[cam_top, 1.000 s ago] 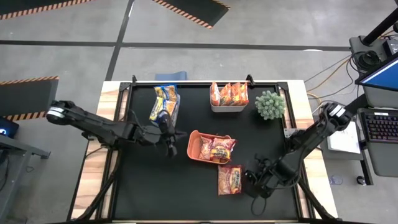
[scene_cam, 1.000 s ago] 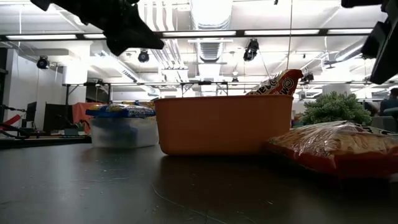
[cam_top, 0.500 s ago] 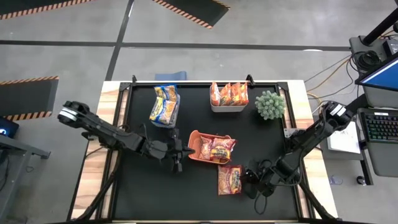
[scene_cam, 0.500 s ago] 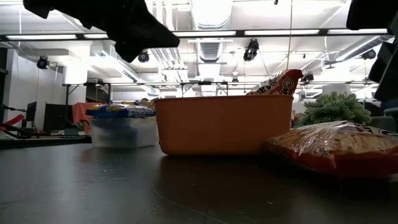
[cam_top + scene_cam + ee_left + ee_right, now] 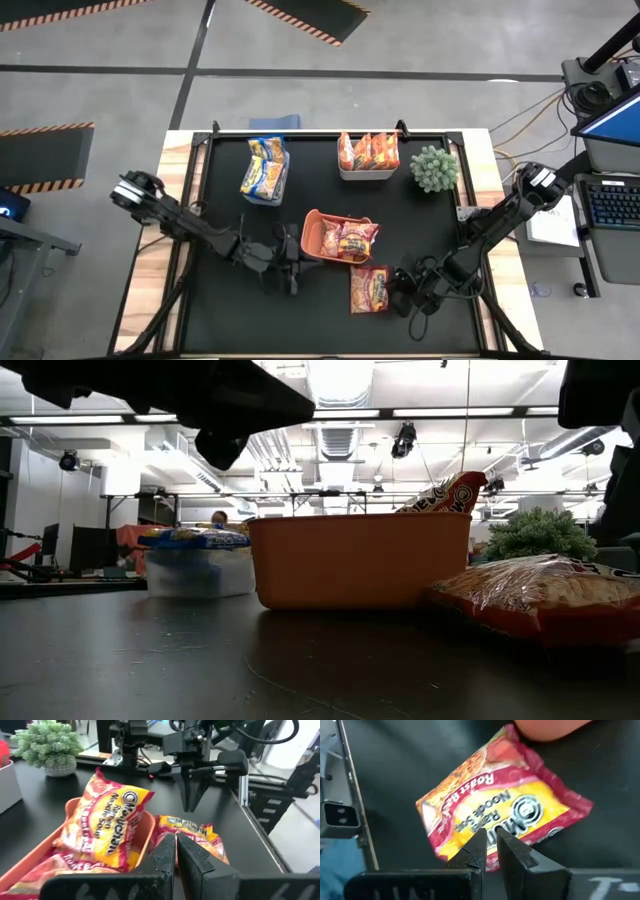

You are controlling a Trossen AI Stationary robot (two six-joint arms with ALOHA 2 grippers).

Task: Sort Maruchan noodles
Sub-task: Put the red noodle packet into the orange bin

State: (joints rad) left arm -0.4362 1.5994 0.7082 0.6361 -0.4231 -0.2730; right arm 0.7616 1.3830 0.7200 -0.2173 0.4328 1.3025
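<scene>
A loose red noodle packet (image 5: 370,288) lies flat on the black mat near the front edge. My right gripper (image 5: 398,290) is shut and hangs just above the packet's right side (image 5: 485,805), slanting down. The orange bin (image 5: 310,240) holds red packets (image 5: 107,827); one leans up over its rim. My left gripper (image 5: 291,268) is shut with nothing in it, close to the orange bin's near left corner and pointing toward the table's right. A clear bin (image 5: 265,170) holds blue-and-yellow packets. A white bin (image 5: 368,172) holds orange ones.
A small green potted plant (image 5: 434,168) stands at the back right, beside the white bin. Bare black mat lies at the front left (image 5: 230,310) and between the bins. In the left wrist view my right gripper (image 5: 191,807) points down beyond the loose packet (image 5: 192,827).
My left gripper has gone from beside the clear bin toward the table's near edge and a little right, and has sunk to the orange bin's near left corner, staying shut. My right gripper has sunk a little over the loose packet and rolled slightly.
</scene>
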